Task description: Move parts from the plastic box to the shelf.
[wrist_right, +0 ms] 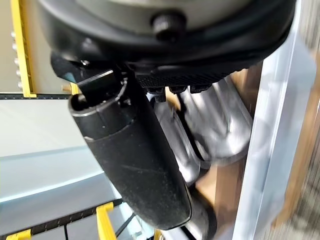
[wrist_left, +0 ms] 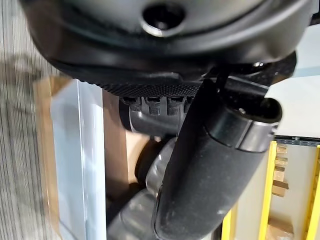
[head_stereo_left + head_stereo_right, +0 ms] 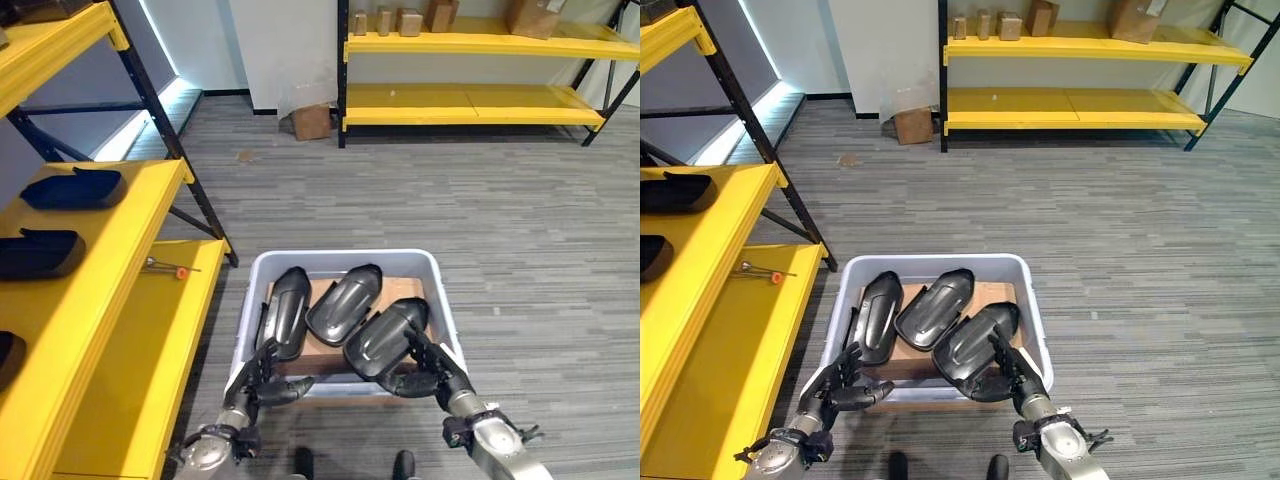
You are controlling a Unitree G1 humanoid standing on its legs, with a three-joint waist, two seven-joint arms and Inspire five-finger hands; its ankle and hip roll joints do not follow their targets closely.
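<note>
Nearest in, both robot hands are down at the near rim of the plastic box, which sits on a cardboard box. The left robot hand has its fingers spread and relaxed, reaching over the near left corner toward the left-most part but not wrapped around anything that I can see. The right robot hand is up against the near right part, fingers lying along its lower edge; they're spread open, not curled under it.

Inside the box there are three dark, glossy moulded parts lying on a brown cardboard liner: the one on the left, a middle part tilted across, and the right one, which overlaps the middle one a bit.

Left of the box is the yellow shelf, and it already carries a few dark parts on its upper level, with a small screwdriver-like tool on the lower board. Further back there's another yellow shelf with cardboard boxes near it.

So I'd say we're at the pick-up step: getting hold of the right part. Next move needs a firm grip, a clean lift past the box wall, then a turn left toward the shelf.
</note>
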